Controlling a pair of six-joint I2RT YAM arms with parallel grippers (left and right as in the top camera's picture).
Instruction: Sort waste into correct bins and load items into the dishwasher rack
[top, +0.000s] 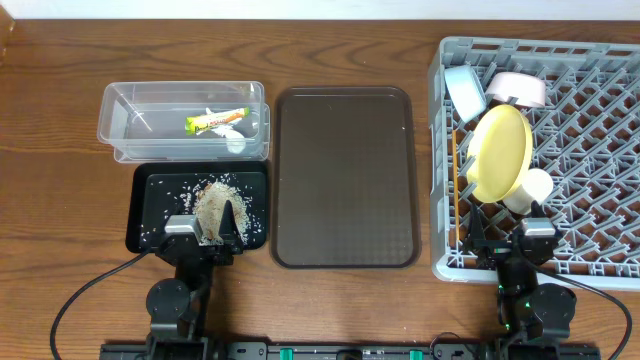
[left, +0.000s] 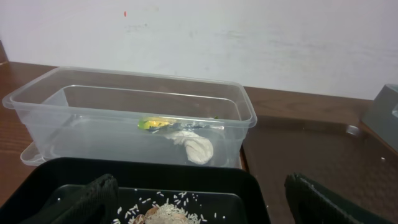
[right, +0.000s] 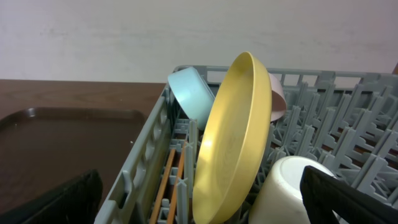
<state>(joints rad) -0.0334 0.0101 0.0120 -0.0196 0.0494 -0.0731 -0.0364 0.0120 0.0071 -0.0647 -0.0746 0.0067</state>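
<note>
Overhead: rack (top: 600, 200) at 3 o'clock holds plate (top: 500, 152), blue bowl (top: 465, 92), pink bowl (top: 517, 88), cup (top: 527, 190), chopsticks (right: 166, 183). Clear bin (top: 120, 130) at 10 has wrapper (top: 215, 120), paper (left: 194, 148); black tray (top: 145, 215) at 8 has rice (top: 215, 200). Left gripper (top: 216, 228), right gripper (top: 510, 238) both wide, empty. Looks finished; next just pull back.

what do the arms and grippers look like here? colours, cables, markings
The left gripper and right gripper sit on black arms with rounded joint housings. Each has matte black fingers and a light grey block at the wrist. A thin black cable loops out from each base. Small green lights glow on the right base. No readable markings.
</note>
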